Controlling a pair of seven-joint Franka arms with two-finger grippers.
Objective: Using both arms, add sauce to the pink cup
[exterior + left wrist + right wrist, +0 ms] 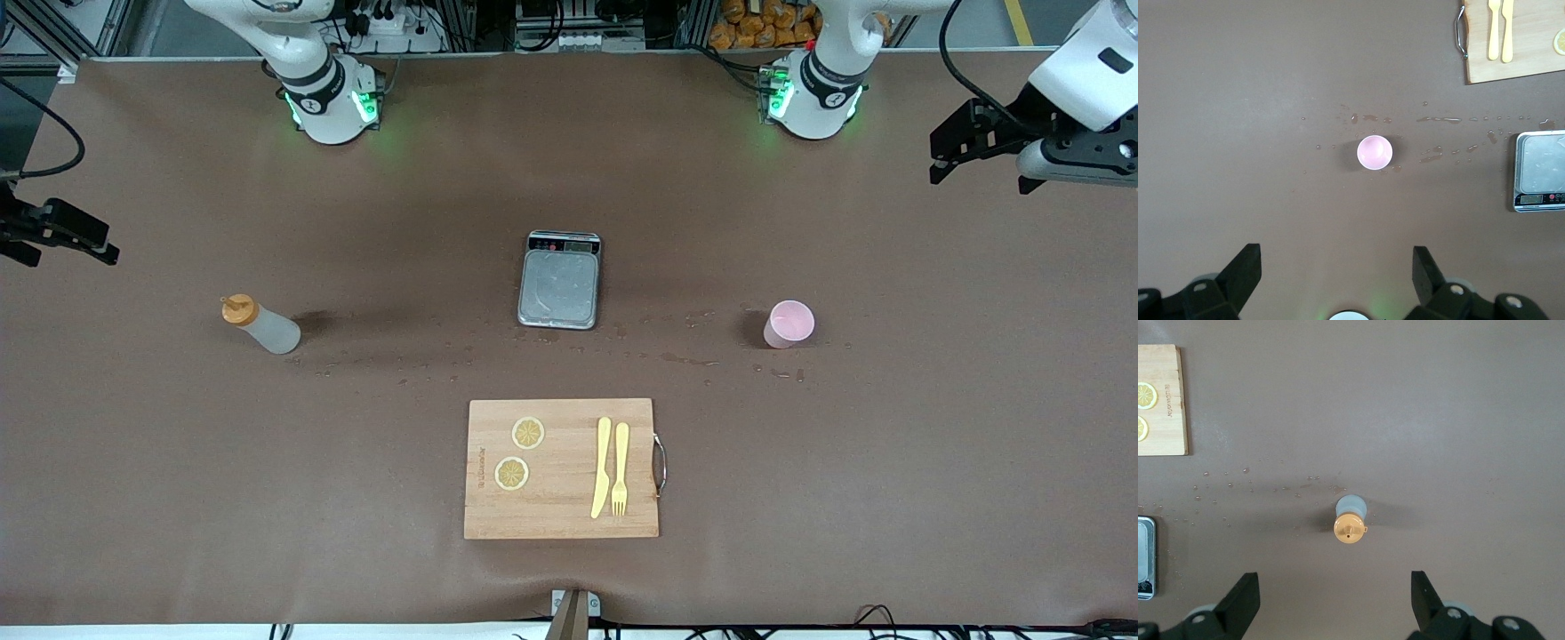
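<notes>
The sauce bottle [260, 324], translucent with an orange nozzle cap, stands upright on the brown table toward the right arm's end; the right wrist view looks down on this bottle [1350, 519]. The pink cup [789, 324] stands upright toward the left arm's end and shows its round mouth in the left wrist view [1375, 152]. My left gripper [981, 180] [1336, 257] hangs high over the left arm's end of the table, open and holding nothing. My right gripper [71, 258] [1334, 580] hangs high over the right arm's end, open and holding nothing too.
A small metal scale [560, 280] sits mid-table between bottle and cup. Nearer the front camera lies a wooden cutting board [562, 520] with two lemon slices [528, 433], a yellow knife [602, 467] and a fork [620, 468]. Droplets [685, 359] speckle the table around the scale.
</notes>
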